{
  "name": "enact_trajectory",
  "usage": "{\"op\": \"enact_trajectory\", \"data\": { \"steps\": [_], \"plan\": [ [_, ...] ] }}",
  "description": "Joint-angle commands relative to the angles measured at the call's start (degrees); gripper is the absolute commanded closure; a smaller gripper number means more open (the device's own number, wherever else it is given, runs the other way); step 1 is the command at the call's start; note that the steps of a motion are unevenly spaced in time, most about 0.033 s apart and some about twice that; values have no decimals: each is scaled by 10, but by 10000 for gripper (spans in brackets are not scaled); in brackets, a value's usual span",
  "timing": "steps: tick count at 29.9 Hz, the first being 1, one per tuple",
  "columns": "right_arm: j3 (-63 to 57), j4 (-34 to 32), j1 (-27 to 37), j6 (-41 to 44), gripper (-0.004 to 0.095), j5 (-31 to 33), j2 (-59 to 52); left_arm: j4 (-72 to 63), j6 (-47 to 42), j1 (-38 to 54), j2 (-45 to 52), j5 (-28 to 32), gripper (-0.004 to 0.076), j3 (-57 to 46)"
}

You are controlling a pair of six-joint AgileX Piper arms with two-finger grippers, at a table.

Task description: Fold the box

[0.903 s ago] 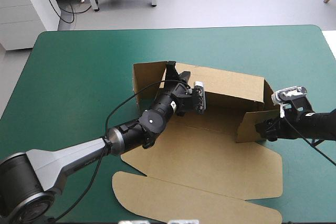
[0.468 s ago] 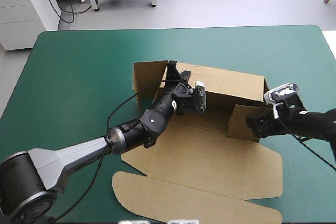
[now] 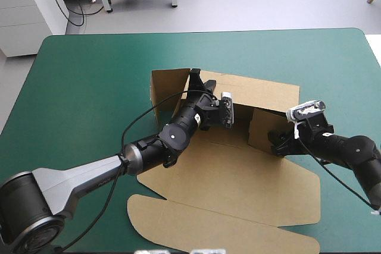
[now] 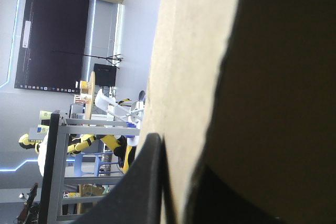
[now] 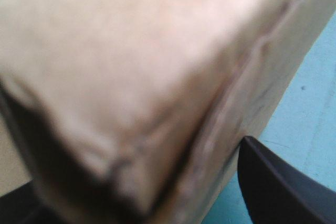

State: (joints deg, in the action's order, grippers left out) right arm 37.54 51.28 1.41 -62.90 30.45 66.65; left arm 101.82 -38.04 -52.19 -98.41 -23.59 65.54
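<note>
High view: the box [image 3: 238, 171] sits on the tabletop [image 3: 89, 75]. The left hand [image 3: 195, 82] pinches its back wall and the right hand [image 3: 275, 145] pushes a side flap (tipped inward).
Left wrist view: the fingers [image 4: 149, 182] squeeze board.
Right wrist view: the open fingers press against board.
I think the walls are half done. The lid lies flat.

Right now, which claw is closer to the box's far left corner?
Left. The left claw grips the box at that corner; the right claw pushes the opposite flap.
</note>
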Motion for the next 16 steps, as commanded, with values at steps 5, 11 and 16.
{"op": "enact_trajectory", "data": {
  "steps": [5, 11, 16],
  "plan": [
    [14, 31, -6, 17, 263, -12, -13, -47, -14, 2, -3, 41, 731, -10],
    [14, 30, -6, 21, 269, -21, -13, -51, -14, 2, -3, 41, 731, -10],
    [14, 32, -6, 29, 498, -65, -13, -51, -37, 2, -3, 41, 731, -10]
  ]
}}
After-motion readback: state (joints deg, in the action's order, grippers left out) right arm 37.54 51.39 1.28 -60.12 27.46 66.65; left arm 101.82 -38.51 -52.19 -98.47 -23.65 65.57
